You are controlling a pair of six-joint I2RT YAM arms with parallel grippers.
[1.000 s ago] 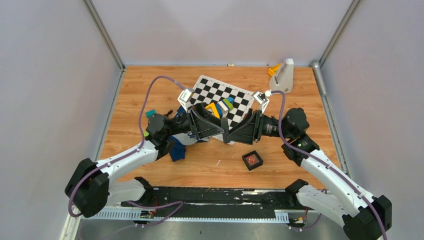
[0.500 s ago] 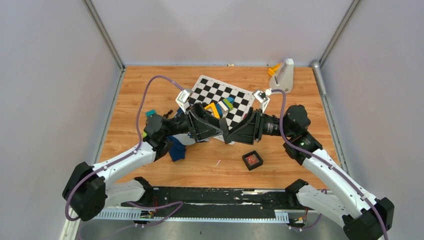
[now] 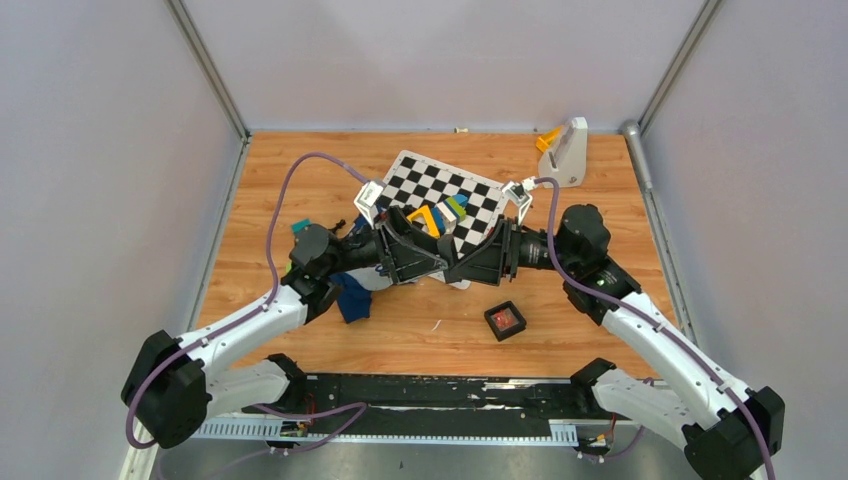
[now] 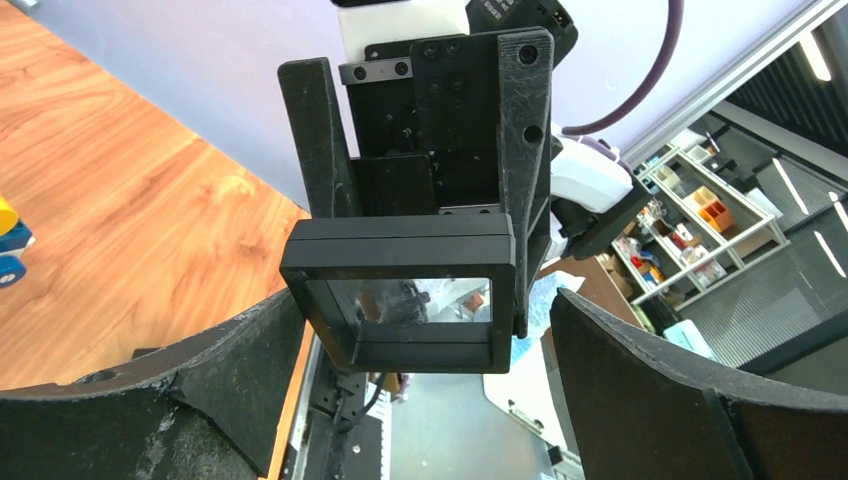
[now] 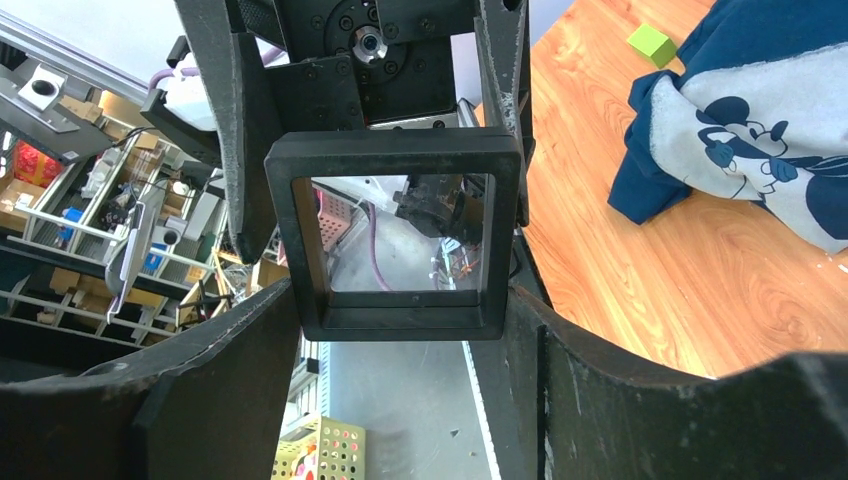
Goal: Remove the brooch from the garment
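Observation:
The garment [image 3: 352, 298], a navy shirt with a grey-white printed patch, lies crumpled under my left arm; it also shows in the right wrist view [image 5: 760, 130]. A tiny orange-red piece, by its looks the brooch [image 3: 507, 320], lies in a small black box [image 3: 495, 328] on the table, apart from the shirt. My grippers meet fingertip to fingertip above the table. The right gripper [image 5: 402, 295] is shut on a black square frame with a clear window [image 5: 395, 150]. The left gripper [image 4: 425, 300] stands open around the same frame [image 4: 400, 245], a gap at one finger.
A checkered mat [image 3: 470, 190] with yellow, blue and green toy blocks [image 3: 435, 215] lies behind the grippers. A grey-white stand [image 3: 565, 150] with an orange piece is at the back right. A teal block [image 3: 300, 227] and a green cube [image 5: 652, 43] lie by the shirt.
Both arms have shifted slightly, the right gripper a little to the left. The grippers stay together at the frame. The shirt and the black box have not moved.

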